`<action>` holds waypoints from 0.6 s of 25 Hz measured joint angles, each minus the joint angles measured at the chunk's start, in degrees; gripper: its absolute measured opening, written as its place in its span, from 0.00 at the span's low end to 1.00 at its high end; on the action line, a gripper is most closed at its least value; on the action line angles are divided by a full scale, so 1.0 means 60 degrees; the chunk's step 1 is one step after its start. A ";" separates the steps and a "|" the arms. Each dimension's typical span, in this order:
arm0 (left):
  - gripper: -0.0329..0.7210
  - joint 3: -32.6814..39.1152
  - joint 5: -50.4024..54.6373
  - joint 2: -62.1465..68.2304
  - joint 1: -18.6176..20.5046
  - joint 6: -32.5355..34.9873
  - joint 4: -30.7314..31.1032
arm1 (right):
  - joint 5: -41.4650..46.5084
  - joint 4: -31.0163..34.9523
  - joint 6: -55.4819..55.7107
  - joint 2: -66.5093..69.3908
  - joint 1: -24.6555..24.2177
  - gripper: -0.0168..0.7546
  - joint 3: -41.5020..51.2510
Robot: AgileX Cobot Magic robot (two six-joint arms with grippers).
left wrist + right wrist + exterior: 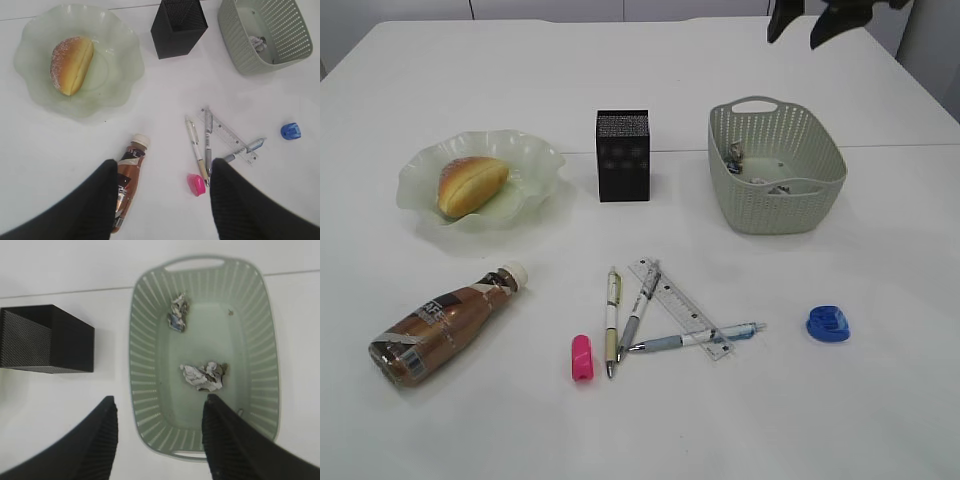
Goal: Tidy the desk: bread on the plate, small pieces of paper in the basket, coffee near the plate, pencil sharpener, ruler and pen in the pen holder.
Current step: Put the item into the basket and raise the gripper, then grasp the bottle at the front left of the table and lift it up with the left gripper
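Left: oblong golden bun (471,184) lies in the pale green ruffled plate (535,160); done. Brown coffee bottle with white cap (445,323) lies on its side on the white surface (880,400), in front of the plate.

Left claw (162,197) hangs above the bottle and pens, jaws wide, empty.

Centre: black mesh pen holder (622,155) upright. Three pens (612,318), clear plastic ruler (678,308), pink sharpener (581,357) just in front; blue sharpener (828,324) apart, right.

Right: sage-green woven basket (775,170) holds crumpled paper scraps (202,376). Right claw (159,432) above it, jaws wide, empty.

Judgement: stationery next; grip each pen mid-barrel, tip it vertical over the holder.
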 joint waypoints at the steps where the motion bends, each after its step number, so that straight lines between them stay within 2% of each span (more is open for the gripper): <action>1: 0.61 0.0000 0.0000 0.0000 0.0000 0.0000 0.0000 | 0.0047 0.0020 -0.0019 -0.0049 0.0000 0.57 -0.0244; 12: 0.61 0.0000 0.0000 -0.0040 0.0000 0.0040 -0.0059 | 0.0340 -0.0033 -0.0277 -0.2461 0.0000 0.57 -0.0536; 15: 0.61 0.0000 0.0000 -0.0181 0.0000 0.0202 -0.0120 | 0.0340 0.0091 -0.0298 -0.3482 0.0000 0.57 -0.0072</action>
